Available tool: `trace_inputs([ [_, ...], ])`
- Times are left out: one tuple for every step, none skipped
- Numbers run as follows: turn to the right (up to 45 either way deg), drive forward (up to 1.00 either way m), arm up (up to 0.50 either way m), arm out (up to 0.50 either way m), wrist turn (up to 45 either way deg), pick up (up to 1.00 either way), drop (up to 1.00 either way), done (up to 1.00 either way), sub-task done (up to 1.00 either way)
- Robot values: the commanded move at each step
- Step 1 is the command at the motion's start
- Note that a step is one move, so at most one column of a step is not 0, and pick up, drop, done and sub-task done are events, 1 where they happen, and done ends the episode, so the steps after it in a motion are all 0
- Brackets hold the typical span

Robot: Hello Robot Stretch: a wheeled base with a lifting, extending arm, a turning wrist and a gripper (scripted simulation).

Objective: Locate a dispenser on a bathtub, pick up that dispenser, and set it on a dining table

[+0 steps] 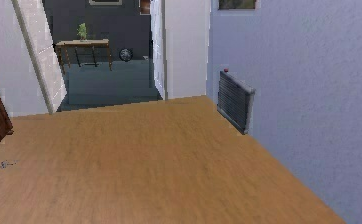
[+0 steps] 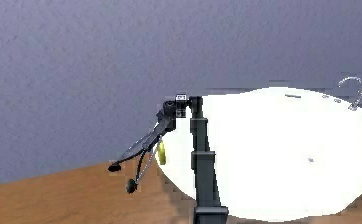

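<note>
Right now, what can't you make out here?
Arm side view: whether the pincer holds the small yellow thing by the white tub; too small to tell.
Arm side view: the tap, cut off by the right edge.
Forward view: round thing by the far table; too small.

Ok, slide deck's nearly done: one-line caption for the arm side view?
Arm extended at the edge of a white bathtub, claw near a small yellow object, grey wall behind.

Soft even light, dimmer far room (image 1: 109,80), bright white bathtub (image 2: 279,140)
</note>
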Motion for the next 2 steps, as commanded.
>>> trace_inputs([
  [0.0, 0.0, 0.0, 0.0, 45.0, 0.0, 0.0, 0.0, 0.0],
  [0.0, 0.0, 0.0, 0.0, 45.0, 0.0, 0.0, 0.0, 0.0],
])
